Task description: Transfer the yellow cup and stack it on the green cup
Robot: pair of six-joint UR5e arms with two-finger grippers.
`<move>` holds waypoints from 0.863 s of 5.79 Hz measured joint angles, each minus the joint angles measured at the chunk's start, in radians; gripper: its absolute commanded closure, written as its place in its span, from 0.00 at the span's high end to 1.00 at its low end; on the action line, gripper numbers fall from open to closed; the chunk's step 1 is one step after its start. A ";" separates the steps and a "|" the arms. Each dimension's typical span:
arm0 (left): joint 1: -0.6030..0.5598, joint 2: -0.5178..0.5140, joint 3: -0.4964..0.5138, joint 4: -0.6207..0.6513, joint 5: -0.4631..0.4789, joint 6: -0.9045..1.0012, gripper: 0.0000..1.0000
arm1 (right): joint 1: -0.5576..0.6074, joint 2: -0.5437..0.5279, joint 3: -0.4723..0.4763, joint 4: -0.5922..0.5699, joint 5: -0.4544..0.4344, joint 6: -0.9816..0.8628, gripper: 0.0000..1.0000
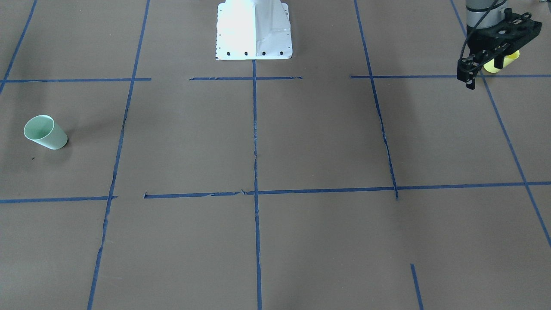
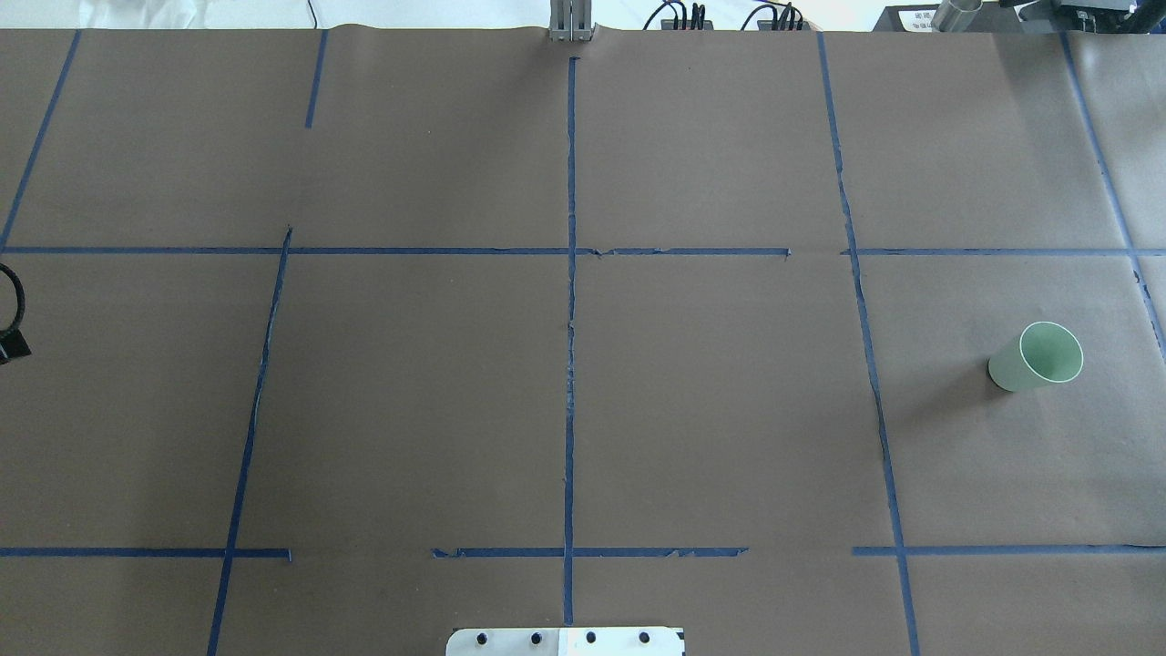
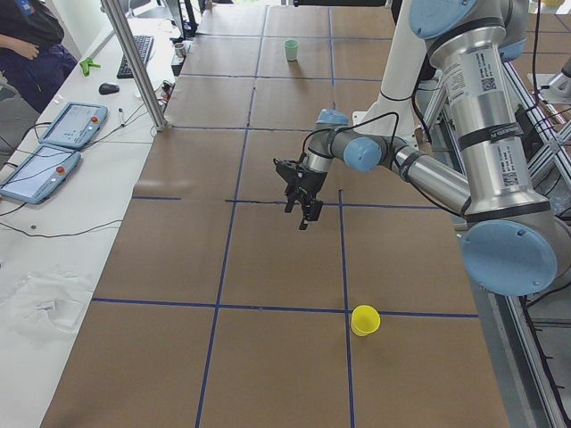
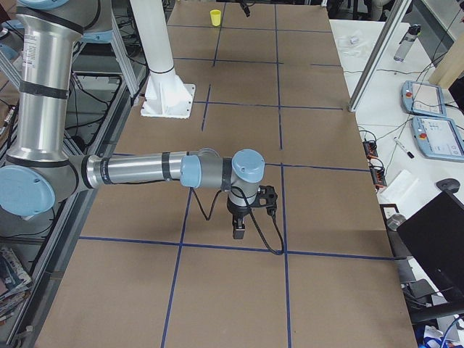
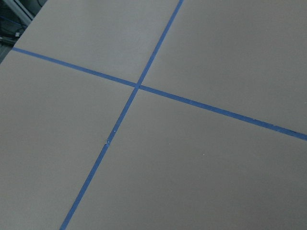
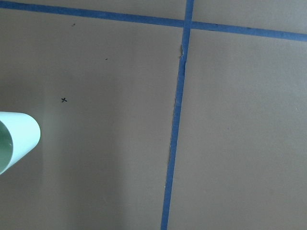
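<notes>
Overhead exterior: green cup (image 2: 1036, 357) between blue tape lines (image 2: 872, 364)

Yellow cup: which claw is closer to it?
Left. The left claw hangs in the air near the yellow cup, at the same end of the table; the right claw is at the opposite end.

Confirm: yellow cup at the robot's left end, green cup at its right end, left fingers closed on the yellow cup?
Wrong on the grasp: the exterior left view shows the left gripper in the air, apart from the yellow cup, which stands free on the table. The green cup is at the right end.
</notes>
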State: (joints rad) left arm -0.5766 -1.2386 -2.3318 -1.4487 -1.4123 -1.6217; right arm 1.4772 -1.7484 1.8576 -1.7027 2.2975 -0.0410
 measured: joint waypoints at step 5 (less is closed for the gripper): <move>0.345 -0.164 0.097 0.749 0.005 -0.910 1.00 | 0.000 0.003 -0.002 0.001 -0.001 -0.002 1.00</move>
State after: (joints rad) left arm -0.2320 -1.4028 -2.2352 -0.6999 -1.4075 -2.5312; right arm 1.4772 -1.7458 1.8552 -1.7016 2.2964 -0.0429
